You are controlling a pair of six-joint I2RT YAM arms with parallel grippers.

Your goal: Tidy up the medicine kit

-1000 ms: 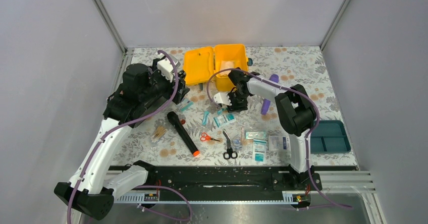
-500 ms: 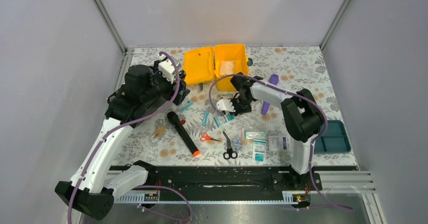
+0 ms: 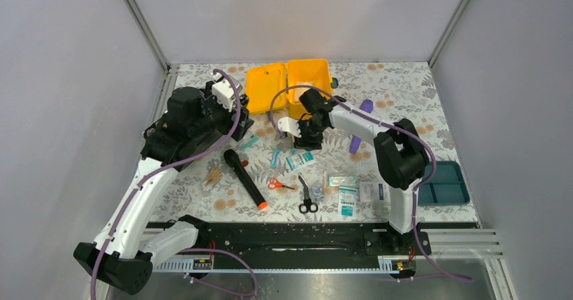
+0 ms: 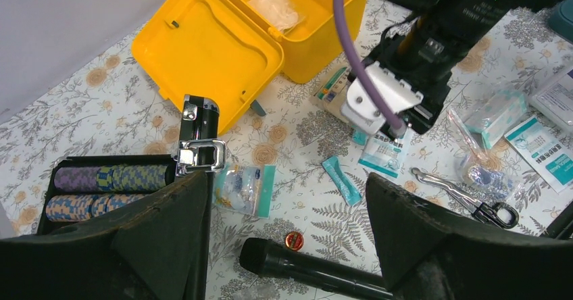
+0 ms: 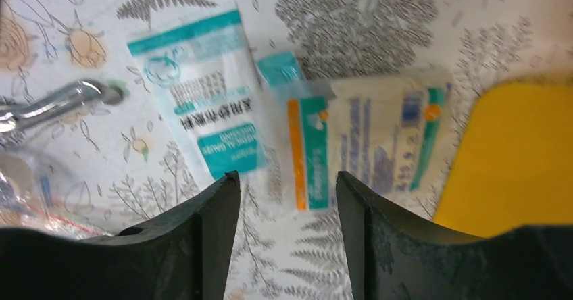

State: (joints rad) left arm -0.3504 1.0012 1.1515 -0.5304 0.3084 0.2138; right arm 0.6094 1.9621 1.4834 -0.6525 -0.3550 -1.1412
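Observation:
The yellow medicine kit stands open at the back centre, lid flat to the left, with a white bag inside. It also shows in the left wrist view. Its teal insert tray lies apart at the right edge. My right gripper is open and empty just in front of the kit. In its wrist view it hovers over an orange-teal-cream packet, a small teal packet and a white-teal gauze packet. My left gripper is open and empty, left of the kit.
A black tray of coloured rolls sits under the left wrist. A black torch, red scissors, metal scissors, a purple item and several packets lie scattered on the floral table.
My right gripper has shifted slightly left and back toward the kit's front wall. The left arm has not moved.

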